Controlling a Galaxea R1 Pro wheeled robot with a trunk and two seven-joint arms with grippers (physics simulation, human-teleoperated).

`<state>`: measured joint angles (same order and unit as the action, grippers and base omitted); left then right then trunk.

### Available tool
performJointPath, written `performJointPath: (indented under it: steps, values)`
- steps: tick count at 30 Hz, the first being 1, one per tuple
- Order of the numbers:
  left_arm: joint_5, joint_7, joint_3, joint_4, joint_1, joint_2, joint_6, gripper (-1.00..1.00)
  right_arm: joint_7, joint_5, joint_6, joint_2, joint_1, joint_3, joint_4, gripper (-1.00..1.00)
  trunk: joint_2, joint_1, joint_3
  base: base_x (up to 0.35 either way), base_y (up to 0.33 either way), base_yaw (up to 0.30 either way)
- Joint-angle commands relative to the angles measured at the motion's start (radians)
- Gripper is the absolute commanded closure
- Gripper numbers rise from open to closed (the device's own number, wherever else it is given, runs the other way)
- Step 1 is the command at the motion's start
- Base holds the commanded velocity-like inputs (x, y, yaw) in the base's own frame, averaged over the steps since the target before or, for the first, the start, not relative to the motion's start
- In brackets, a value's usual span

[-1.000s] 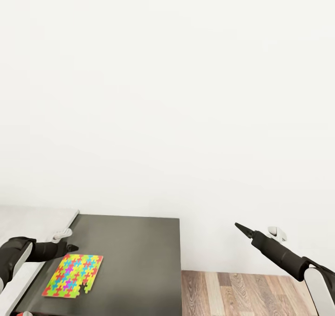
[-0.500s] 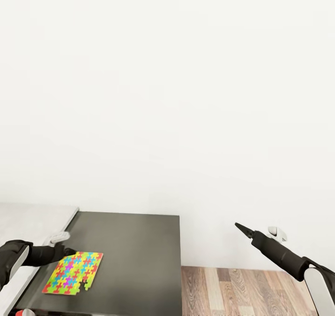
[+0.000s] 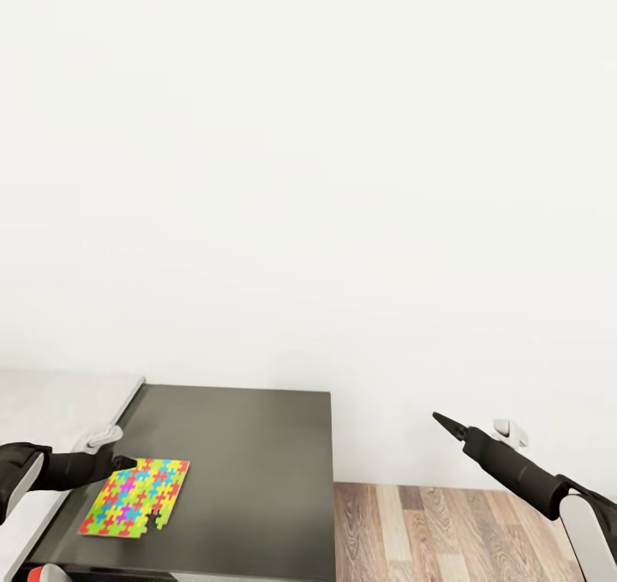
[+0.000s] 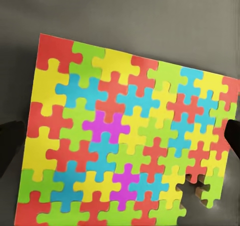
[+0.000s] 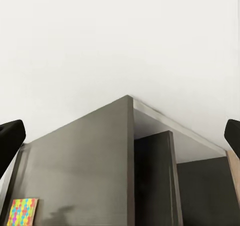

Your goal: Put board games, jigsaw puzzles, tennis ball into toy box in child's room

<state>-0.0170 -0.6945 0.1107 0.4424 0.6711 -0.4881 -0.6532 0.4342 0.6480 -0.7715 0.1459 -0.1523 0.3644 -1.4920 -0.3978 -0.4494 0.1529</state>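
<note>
jigsaw puzzle flat on dark desk — thin, light, floppy | pinch an edge | left end effector spread above it | right end effector — grip state unclear

Black tapered left hand and right hand, white-sleeved arms.

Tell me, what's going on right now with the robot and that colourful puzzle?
Left gripper open, over the jigsaw puzzle, not gripping. Right gripper open, empty, off to the side. Puzzle flat on dark grey table section. Nothing blocking.
</note>
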Motion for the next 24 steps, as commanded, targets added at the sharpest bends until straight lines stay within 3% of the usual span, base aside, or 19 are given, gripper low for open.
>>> performJointPath:
  steps: [1,24]
  values:
    - [-0.002,-0.005,0.004,0.000,0.001,0.000,-0.008,-1.00,0.003,0.001,-0.006,0.000,-0.001,0.002,0.000,-1.00,-0.002,-0.001,0.004,0.000,0.000,0.000]
    - [-0.002,-0.002,0.007,-0.001,-0.001,-0.001,-0.007,-1.00,0.003,0.000,-0.005,0.000,-0.001,0.001,0.002,-1.00,-0.002,-0.001,0.042,0.000,0.000,0.000]
